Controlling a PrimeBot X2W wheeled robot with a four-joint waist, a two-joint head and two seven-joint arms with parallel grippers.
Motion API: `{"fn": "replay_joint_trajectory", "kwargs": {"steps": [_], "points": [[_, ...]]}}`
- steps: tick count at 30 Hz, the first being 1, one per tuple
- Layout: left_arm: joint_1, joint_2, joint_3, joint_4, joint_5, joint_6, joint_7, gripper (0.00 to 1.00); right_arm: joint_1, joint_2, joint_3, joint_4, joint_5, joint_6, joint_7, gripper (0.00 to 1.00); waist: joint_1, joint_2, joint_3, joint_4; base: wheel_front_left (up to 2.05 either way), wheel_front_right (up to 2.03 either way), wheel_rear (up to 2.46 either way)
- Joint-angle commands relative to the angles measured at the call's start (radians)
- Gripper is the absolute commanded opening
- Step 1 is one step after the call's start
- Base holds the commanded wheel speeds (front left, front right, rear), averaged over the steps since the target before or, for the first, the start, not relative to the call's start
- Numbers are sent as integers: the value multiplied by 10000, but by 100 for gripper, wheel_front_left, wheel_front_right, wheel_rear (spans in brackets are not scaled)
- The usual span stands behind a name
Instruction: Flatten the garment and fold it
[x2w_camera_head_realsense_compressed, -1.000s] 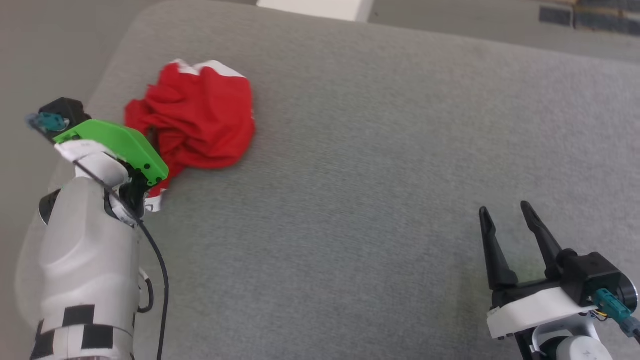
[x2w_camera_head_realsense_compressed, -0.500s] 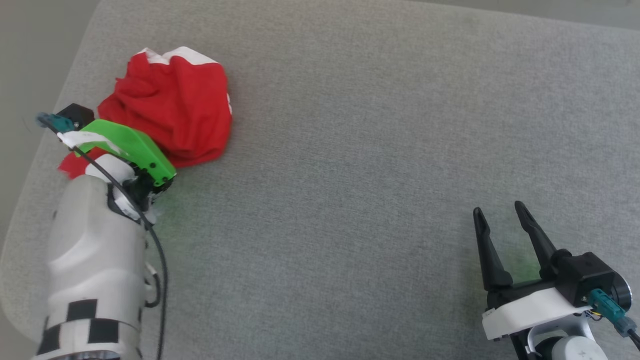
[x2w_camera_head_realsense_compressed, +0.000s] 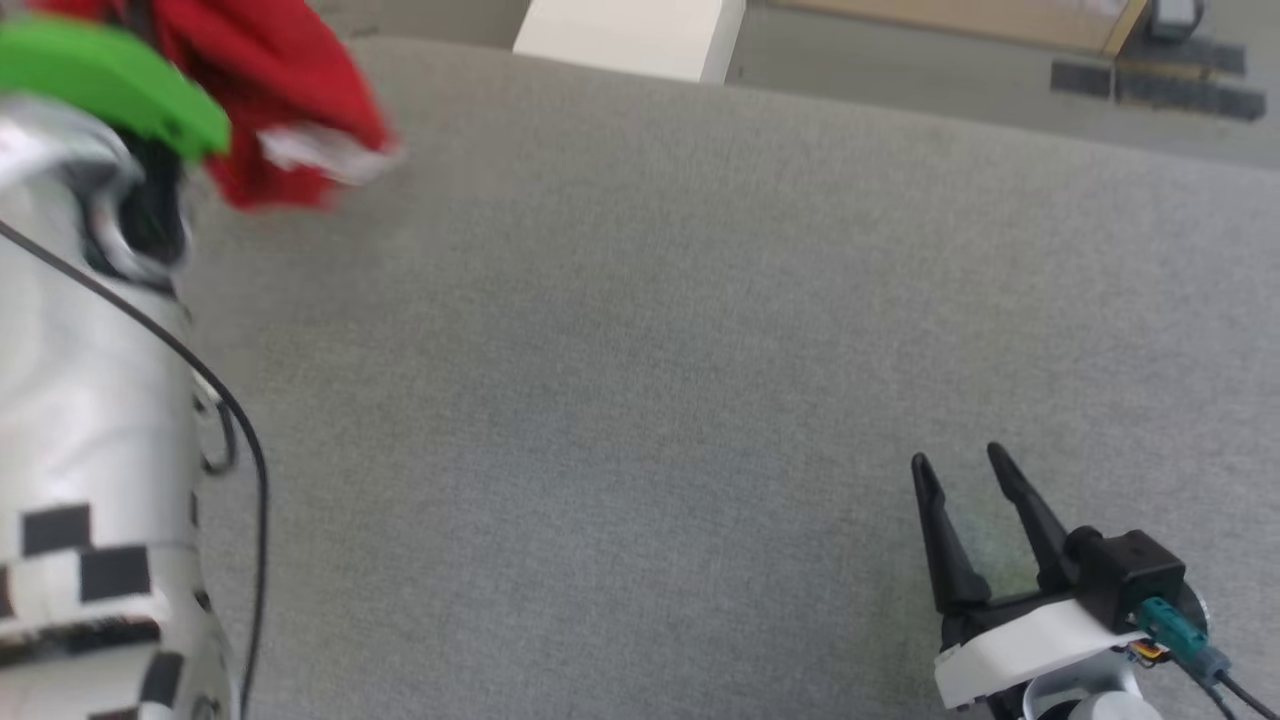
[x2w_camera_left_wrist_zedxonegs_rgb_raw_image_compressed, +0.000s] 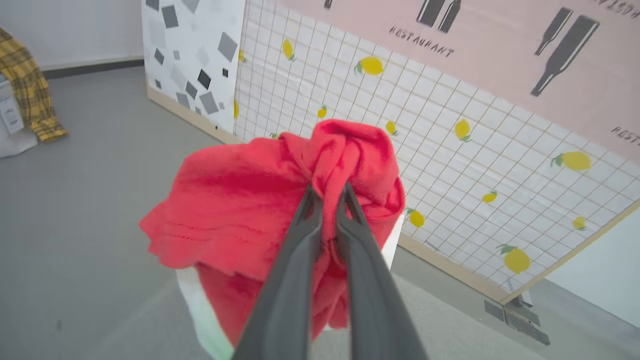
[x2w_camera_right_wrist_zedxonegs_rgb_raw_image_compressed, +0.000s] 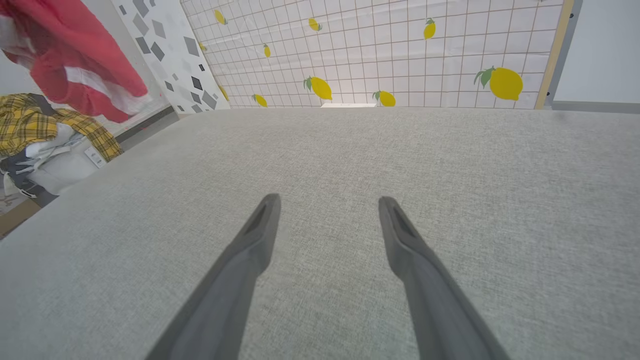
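Red garment (x2w_camera_left_wrist_zedxonegs_rgb_raw_image_compressed: 240, 200) hangs in a crumpled bunch, lifted clear of the grey upholstered surface (x2w_camera_head_realsense_compressed: 640, 350) above its far left corner (x2w_camera_head_realsense_compressed: 270, 90). The left claw (x2w_camera_left_wrist_zedxonegs_rgb_raw_image_compressed: 327, 190) is pinched closed on a gathered knot of the cloth, and the rest of the fabric droops around and below its two dark fingers. A green cover (x2w_camera_head_realsense_compressed: 110, 85) on the left wrist sits just in front of the cloth, above the pale forearm (x2w_camera_head_realsense_compressed: 90, 400). In the right wrist view a white stripe shows on the garment (x2w_camera_right_wrist_zedxonegs_rgb_raw_image_compressed: 75, 65). The right claw (x2w_camera_head_realsense_compressed: 960, 460) lies near the surface's near right corner, well apart from the garment, its fingers spread wide with only grey fabric between them (x2w_camera_right_wrist_zedxonegs_rgb_raw_image_compressed: 329, 201). A lemon-patterned panel (x2w_camera_left_wrist_zedxonegs_rgb_raw_image_compressed: 450, 125) stands behind
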Motion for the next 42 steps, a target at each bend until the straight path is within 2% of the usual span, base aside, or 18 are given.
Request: {"fn": "replay_joint_trajectory", "kwargs": {"steps": [1, 5, 9, 15, 20, 25, 32, 42], "points": [[-360, 112, -79, -203, 76, -105, 15, 0, 31, -6, 57, 120, 126, -17, -131, 100, -1, 0, -547, -100, 0, 0, 0], [-948, 270, -299, -733, 106, -285, 318, 0, 73, -6, 119, 422, 331, -17, -305, 100, -1, 0, -942, -321, 0, 0, 0], [-1258, 164, -519, -1159, -33, -475, 702, 0, 68, -6, 101, 688, 469, -17, -435, 100, -1, 0, -1348, -703, 0, 0, 0], [-1270, -496, -903, -1745, -556, -759, 1286, 0, 114, -6, -96, 1002, 525, -17, -542, 100, -1, 0, -1974, -1481, 0, 0, 0], [-872, -1094, -1414, -2101, -794, -830, 1842, 0, 168, -6, -324, 1074, 604, -17, -582, 100, -1, 0, -2293, -2146, 0, 0, 0], [6, -1546, -2086, -2194, -1023, -875, 2247, 0, 256, -6, -451, 1118, 626, -17, -601, 100, -1, 0, -2447, -2719, 0, 0, 0], [1752, -1760, -3140, -2026, -1057, -614, 2852, 0, 339, -6, -446, 1125, 707, -17, -617, 100, -1, 0, -2374, -3415, 0, 0, 0], [4092, -1839, -5236, -587, -656, -407, 3487, 0, 261, -6, -469, 1103, 677, -17, -631, 100, -1, 0, -1879, -3846, 0, 0, 0]]}}
